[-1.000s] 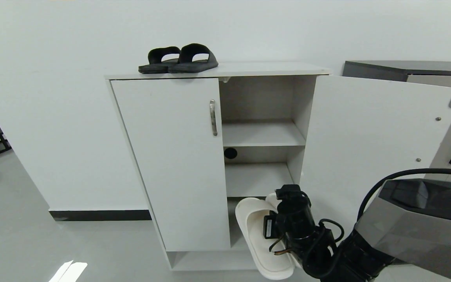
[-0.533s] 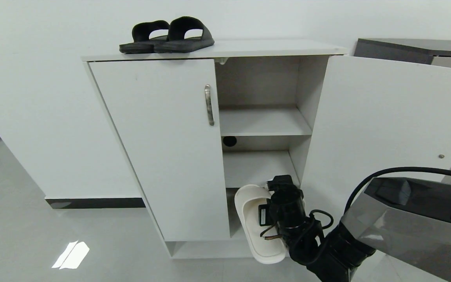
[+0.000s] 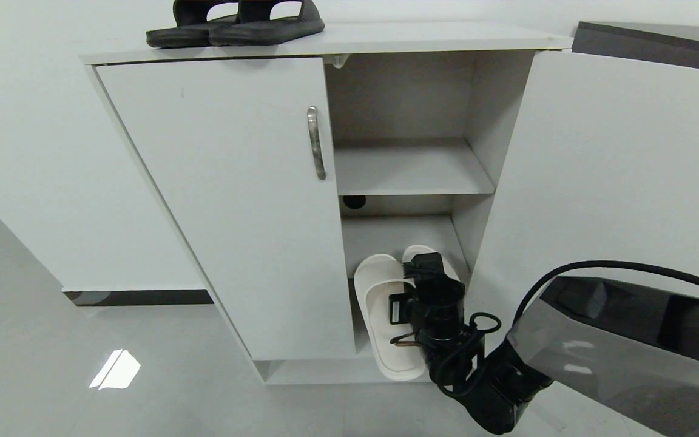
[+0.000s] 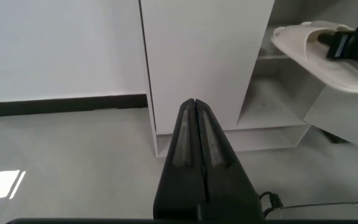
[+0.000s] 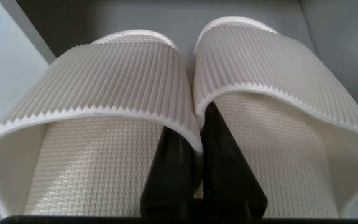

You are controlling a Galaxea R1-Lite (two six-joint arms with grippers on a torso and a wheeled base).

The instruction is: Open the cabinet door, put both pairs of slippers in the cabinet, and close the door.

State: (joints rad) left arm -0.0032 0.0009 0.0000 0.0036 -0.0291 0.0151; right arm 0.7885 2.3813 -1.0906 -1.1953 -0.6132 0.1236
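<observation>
Hidden: the shut left door (image 3: 222,194) covers that half of the cabinet (image 3: 446,37). The top edge of the head view cuts off the straps of the black slippers (image 3: 237,24). The right arm covers most of one white slipper, and from the head you cannot see its fingertips.
Hard to tell: whether the white toes touch the lower shelf (image 3: 398,237).
Slippers: four, so two pairs, one black and one white.
Doors: two. The right door (image 3: 604,170) is swung wide open. One handle (image 3: 315,143) shows, on the left door.
Shelves: two in the open half, the upper shelf (image 3: 410,170) and the lower one. One round hole (image 3: 354,201) sits in the back wall between them.
Black slippers: side by side on the cabinet's top, at its front left edge.
White slippers (image 3: 380,291): held up in the air at the open side, toes pointing in near the lower shelf's front edge, above the bottom board.
Right end effector (image 5: 199,168): its two fingers are squeezed close, pinching the inner sides of both white slippers together.
Left end effector (image 4: 194,106): fingers pressed flat together, holding nothing, over the floor (image 3: 82,376) in front of the cabinet.
</observation>
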